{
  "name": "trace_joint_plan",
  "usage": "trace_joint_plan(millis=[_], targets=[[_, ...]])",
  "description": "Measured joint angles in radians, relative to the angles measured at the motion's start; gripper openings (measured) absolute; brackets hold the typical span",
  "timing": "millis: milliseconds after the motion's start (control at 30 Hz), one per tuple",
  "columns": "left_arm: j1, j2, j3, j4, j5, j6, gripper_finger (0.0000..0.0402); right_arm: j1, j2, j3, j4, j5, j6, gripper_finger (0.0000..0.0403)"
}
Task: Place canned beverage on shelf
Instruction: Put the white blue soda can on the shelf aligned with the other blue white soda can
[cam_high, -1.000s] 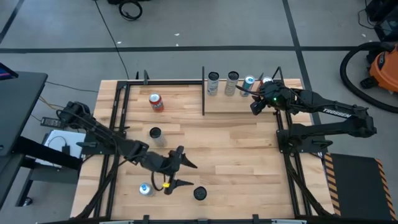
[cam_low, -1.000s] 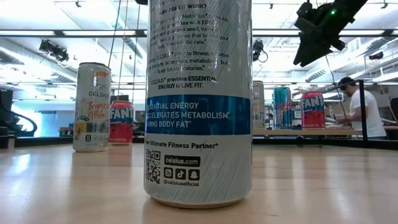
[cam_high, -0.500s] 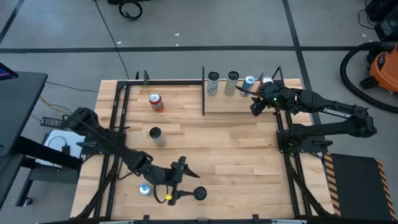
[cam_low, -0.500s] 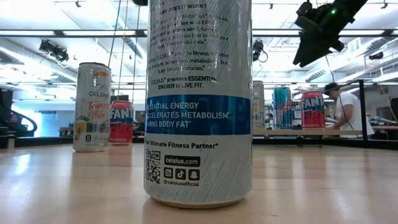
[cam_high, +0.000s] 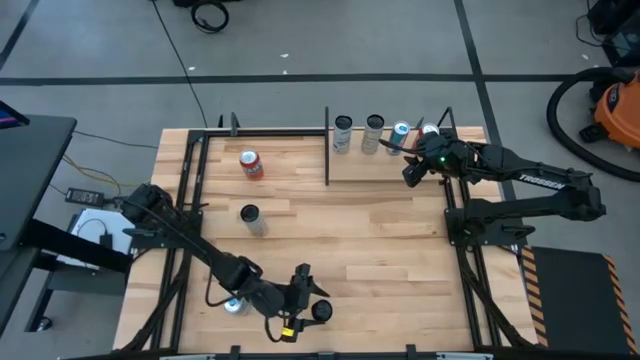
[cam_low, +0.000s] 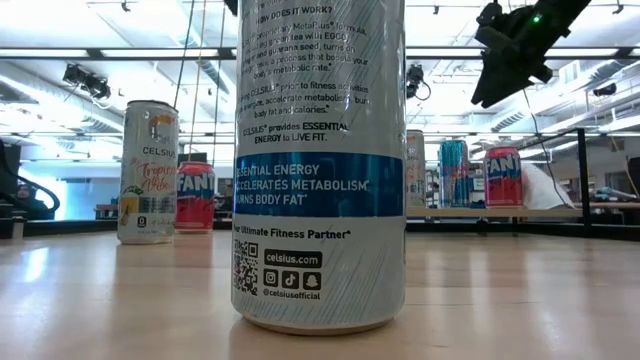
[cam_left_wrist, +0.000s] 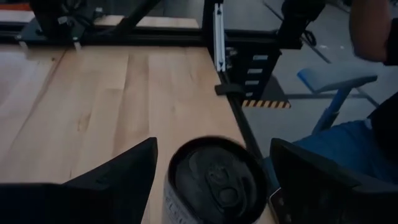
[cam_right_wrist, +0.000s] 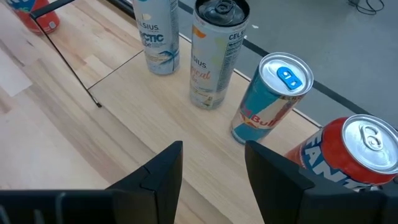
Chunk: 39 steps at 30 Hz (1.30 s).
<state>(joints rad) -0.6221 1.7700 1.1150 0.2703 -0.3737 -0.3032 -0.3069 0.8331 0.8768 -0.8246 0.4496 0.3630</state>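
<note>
Left pincer (cam_high: 308, 302) has swung down to the desk's (cam_high: 380, 240) near edge, fingers spread around a dark-topped can (cam_high: 321, 311). Right pincer (cam_high: 408, 160) hovers spread over the shelf (cam_high: 420, 168) cans.

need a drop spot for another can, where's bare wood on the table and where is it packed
Bare: the middle planks between the dark-topped can and the right arm's base, and the near right corner. The shelf is free in front of its can row. Crowded: the shelf's far edge, where the right gripper hovers open, and the near edge, where the left gripper straddles a black-topped can.
</note>
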Motion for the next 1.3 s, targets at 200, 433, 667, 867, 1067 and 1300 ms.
trace_joint_plan(millis=[200,433,667,867,1067,1300], targets=[[0.002,-0.001,0.002,-0.004,-0.001,-0.014,0.0313,0.000,0.000,0.000,0.000,-0.005,0.000,0.0183],[0.002,-0.001,0.002,-0.073,0.000,-0.104,0.0313,0.000,0.000,0.000,0.000,-0.006,-0.011,0.0183],[0.001,-0.004,0.003,-0.086,0.011,-0.114,0.0314,0.000,0.000,0.000,0.000,-0.006,-0.011,0.0183],[0.000,-0.004,0.003,-0.103,0.037,-0.160,0.0314,0.000,0.000,0.000,0.000,-0.006,-0.008,0.0183],[0.004,-0.005,0.004,-0.125,0.040,-0.151,0.0314,0.000,0.000,0.000,0.000,-0.006,-0.007,0.0183],[0.019,-0.027,0.002,-0.160,0.042,-0.103,0.0314,0.000,0.000,0.000,0.000,-0.006,0.003,0.0183]])
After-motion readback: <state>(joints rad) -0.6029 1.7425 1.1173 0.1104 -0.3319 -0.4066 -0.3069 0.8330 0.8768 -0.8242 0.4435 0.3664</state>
